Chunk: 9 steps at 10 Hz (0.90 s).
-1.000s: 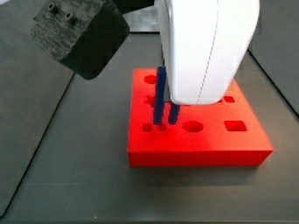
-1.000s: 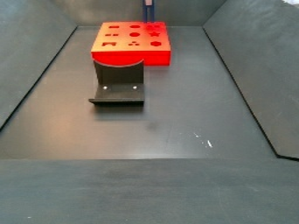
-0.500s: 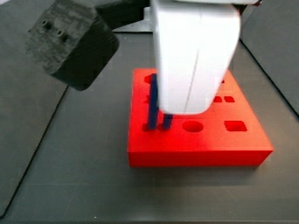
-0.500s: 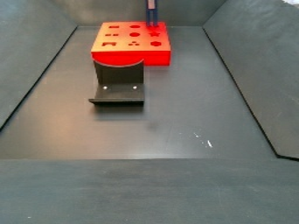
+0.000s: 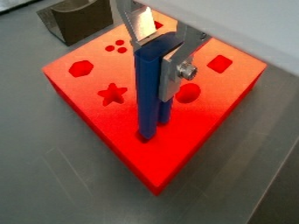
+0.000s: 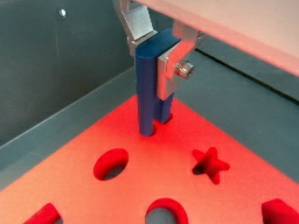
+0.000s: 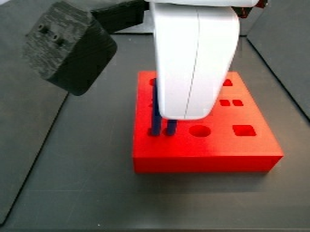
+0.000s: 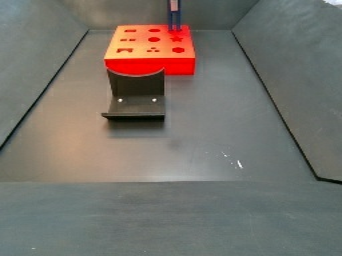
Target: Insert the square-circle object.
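My gripper [image 5: 156,48] is shut on the square-circle object [image 5: 151,92], a slim blue peg of two joined rods, and holds it upright. Its lower end meets the top face of the red block [image 5: 105,122] at the paired square and round holes in its corner. In another wrist view the gripper [image 6: 158,48] holds the same peg [image 6: 149,92], its tip at the red surface [image 6: 140,175]. In a side view the white arm body hides most of the peg [image 7: 161,125] over the block [image 7: 206,156]. In another side view only the peg's lower part [image 8: 174,14] shows above the block [image 8: 150,52].
The fixture [image 8: 135,97], a dark L-shaped bracket, stands on the floor just in front of the red block. A dark grey block [image 7: 71,54] looms at upper left in a side view. Dark sloping walls [image 8: 40,80] ring the grey floor.
The gripper with the blue peg has moved lower; less of the peg shows below the white arm body, and its tip now sits at the block's top face.
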Available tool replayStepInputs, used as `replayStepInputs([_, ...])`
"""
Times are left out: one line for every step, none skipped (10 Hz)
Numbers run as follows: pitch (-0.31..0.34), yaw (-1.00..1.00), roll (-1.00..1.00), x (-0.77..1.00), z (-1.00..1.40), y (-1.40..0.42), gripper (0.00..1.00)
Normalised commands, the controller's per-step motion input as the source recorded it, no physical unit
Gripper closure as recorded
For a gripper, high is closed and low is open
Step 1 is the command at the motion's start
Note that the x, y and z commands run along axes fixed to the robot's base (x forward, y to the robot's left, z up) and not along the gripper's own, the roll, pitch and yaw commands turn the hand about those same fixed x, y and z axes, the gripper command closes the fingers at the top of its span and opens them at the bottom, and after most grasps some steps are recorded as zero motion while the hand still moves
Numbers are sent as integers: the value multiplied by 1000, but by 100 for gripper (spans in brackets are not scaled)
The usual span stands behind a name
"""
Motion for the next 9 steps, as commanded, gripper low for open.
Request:
replayStepInputs([-46,0,-20,0,-134,171,100])
replayStepInputs([-27,-86,-16,-131,-123,217,100])
replayStepInputs([-33,-171,-54,-240,-51,146,100])
replayStepInputs([-7,-46,0,-97,0,-17,100])
replayStepInputs([0,0,0,0,0,-226,100])
replayStepInputs([0,31,6,109,0,-223,100])
replayStepInputs([-4,40,0,123,-80,-83,100])
replayStepInputs([-14,0,0,0,-117,0,100])
replayStepInputs([-10,0,7,0,-163,0,100])
